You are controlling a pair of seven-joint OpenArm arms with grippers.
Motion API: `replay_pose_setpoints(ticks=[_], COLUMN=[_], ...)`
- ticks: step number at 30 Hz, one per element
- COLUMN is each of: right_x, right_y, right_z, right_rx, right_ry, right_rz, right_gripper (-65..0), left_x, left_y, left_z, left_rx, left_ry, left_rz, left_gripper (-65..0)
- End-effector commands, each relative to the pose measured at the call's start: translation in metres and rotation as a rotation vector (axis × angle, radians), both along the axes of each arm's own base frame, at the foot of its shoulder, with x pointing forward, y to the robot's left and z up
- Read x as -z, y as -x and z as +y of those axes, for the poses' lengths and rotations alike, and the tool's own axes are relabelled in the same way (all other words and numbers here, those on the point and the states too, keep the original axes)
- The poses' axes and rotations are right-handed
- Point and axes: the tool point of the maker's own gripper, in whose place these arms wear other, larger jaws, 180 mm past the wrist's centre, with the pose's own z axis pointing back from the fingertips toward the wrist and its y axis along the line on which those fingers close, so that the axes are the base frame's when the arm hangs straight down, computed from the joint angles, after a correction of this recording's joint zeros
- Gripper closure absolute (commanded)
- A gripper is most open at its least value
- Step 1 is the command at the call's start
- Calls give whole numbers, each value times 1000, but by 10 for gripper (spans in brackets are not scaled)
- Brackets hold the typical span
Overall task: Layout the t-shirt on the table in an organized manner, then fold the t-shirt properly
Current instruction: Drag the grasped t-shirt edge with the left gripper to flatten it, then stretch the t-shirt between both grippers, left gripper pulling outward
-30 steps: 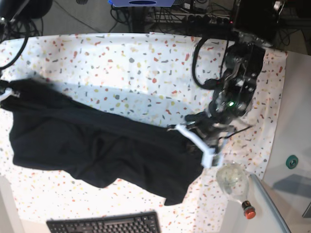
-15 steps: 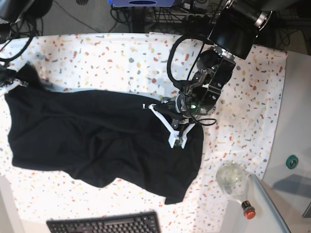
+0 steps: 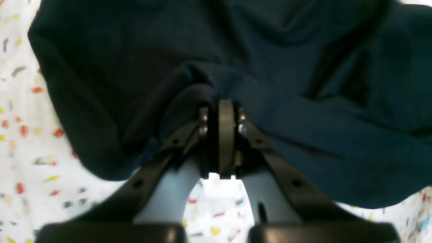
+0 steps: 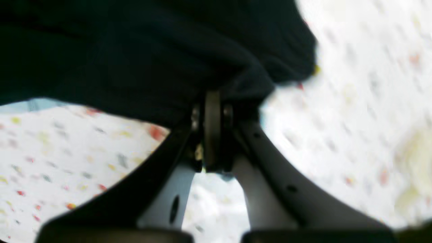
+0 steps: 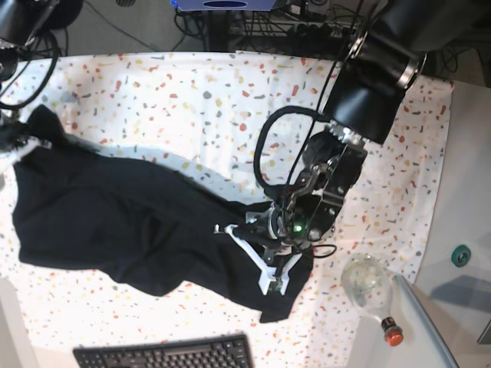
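The black t-shirt [image 5: 130,222] lies crumpled across the left and middle of the speckled table [image 5: 199,100], stretched between both grippers. My left gripper [image 5: 259,259], on the right of the base view, is shut on a fold of the shirt [image 3: 303,111] near its back right corner; the closed fingertips show in the left wrist view [image 3: 221,108]. My right gripper [image 5: 23,142] is shut on the shirt's far left corner at the table's left edge. The right wrist view shows its jaws pressed together [image 4: 212,101] on black cloth [image 4: 135,57], lifted slightly off the table.
A black keyboard [image 5: 165,354] lies at the front edge. A clear glass bottle [image 5: 365,282] with a red cap [image 5: 393,333] lies at the front right. A plain grey surface [image 5: 468,192] borders the table on the right. Cables [image 5: 284,31] crowd the far edge.
My left gripper carried the shirt's right part in over the middle, then down toward the front. The cloth bunched up with it. My right gripper moved lower, still holding the left corner.
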Motion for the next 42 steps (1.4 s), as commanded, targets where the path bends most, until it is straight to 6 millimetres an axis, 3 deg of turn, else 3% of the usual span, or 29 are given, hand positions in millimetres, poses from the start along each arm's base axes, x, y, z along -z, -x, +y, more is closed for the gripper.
replay_pose_setpoints(ticks=[1, 6, 9, 12, 14, 19, 23, 25, 29, 31, 34, 38, 42], right_x=[-13, -20, -21, -24, -25, -22, -21, -20, -21, -21, -21, -20, -20], right_y=[-14, -27, -29, -29, -28, -22, -21, -22, -25, -25, -24, -23, -23], right_z=[-6, -3, -3, -11, -13, -16, -14, -12, -10, -10, -10, -10, -10], right_rx=[-6, -15, -15, -16, -13, -12, -15, -16, -17, -17, -17, -17, -17], right_ry=[20, 16, 18, 36, 39, 46, 45, 39, 36, 36, 36, 36, 36], right_rz=[-45, -70, -74, -72, -73, -63, -60, -62, -67, -67, -66, -63, -63], right_gripper=[0, 0, 0, 0, 0, 0, 0, 0, 0, 0, 0, 0, 0], left_x=[-17, -12, -23, -42, -49, -20, 9, 24, 42, 44, 39, 35, 49], left_y=[-17, -18, -13, 2, 21, 73, 93, 95, 79, 72, 57, 37, 33], left_z=[-11, -17, -26, 1, 31, 111, 138, 141, 131, 119, 117, 90, 58], left_rx=[2, 42, 143, 78, -12, -204, -257, -254, -233, -214, -227, -189, -97], left_ry=[22, 32, 72, 146, 169, 120, 82, 99, 172, 209, 225, 259, 263], left_rz=[-40, -23, -69, -151, -192, -206, -264, -284, -314, -322, -356, -355, -303], left_gripper=[-28, -219, -331, -383, -383, -383, -383, -382, -382, -382, -382, -382, -380])
